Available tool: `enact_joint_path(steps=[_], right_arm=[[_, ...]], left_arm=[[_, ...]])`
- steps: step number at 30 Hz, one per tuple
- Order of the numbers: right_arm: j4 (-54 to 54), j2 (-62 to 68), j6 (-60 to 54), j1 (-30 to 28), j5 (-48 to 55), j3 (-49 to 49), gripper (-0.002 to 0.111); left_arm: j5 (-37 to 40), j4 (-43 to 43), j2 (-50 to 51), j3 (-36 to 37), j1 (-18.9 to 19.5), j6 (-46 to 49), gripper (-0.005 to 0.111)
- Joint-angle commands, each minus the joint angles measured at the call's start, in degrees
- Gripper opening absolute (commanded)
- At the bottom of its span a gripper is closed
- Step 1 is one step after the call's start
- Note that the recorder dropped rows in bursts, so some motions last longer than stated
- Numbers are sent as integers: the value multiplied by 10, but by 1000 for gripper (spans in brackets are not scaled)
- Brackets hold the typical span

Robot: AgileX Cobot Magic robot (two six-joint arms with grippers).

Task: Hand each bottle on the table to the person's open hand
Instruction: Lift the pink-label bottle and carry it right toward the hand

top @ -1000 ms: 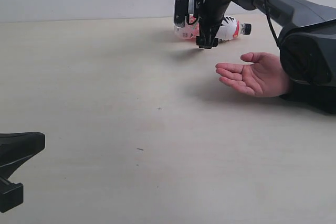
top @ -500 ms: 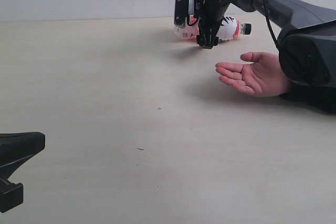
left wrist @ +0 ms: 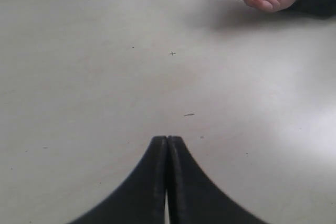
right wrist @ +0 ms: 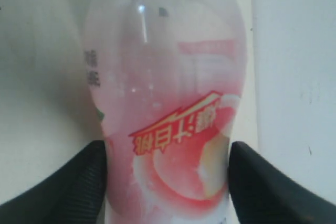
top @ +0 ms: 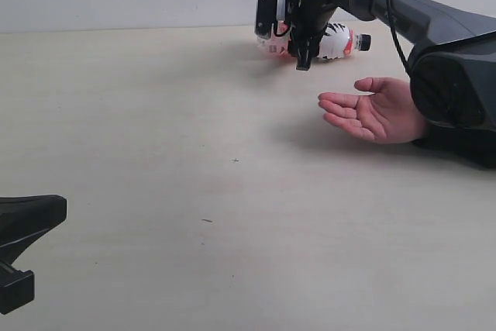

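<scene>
The pink-white bottle (top: pixel 337 42) lies on its side at the far part of the table (top: pixel 155 153), cap toward the right, a little beyond the person's open hand (top: pixel 372 110). The hand rests palm up, ready to receive it. The right gripper (top: pixel 287 36) reaches down across the bottle's body, so its fingers (right wrist: pixel 84 182) stand on both sides and seem to touch the plastic; whether they already press it I cannot tell. The bottle is not yet lifted. The left gripper (left wrist: pixel 167 140) is closed and empty, well above bare table, probably to keep out of the way.
</scene>
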Motion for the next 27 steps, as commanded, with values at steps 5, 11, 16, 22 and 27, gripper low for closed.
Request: enact_joint_path(steps=[5,11,16,22,27], right_arm=[[-1,0,12,1,-8,-3,30],[-1,2,12,1,-7,-3,0],[-17,-2,29,1,-8,-3,0],[-36,-37,135,1,3,-3,0],[-50,-79,212,1,39,-3,0]], left_arm=[[-7,-3,-2,2,0,2,0],[-7,-3,-2,2,0,2,0],[-7,-3,-2,2,0,2,0],[-7,-3,-2,2,0,2,0],[-7,-3,-2,2,0,2,0]])
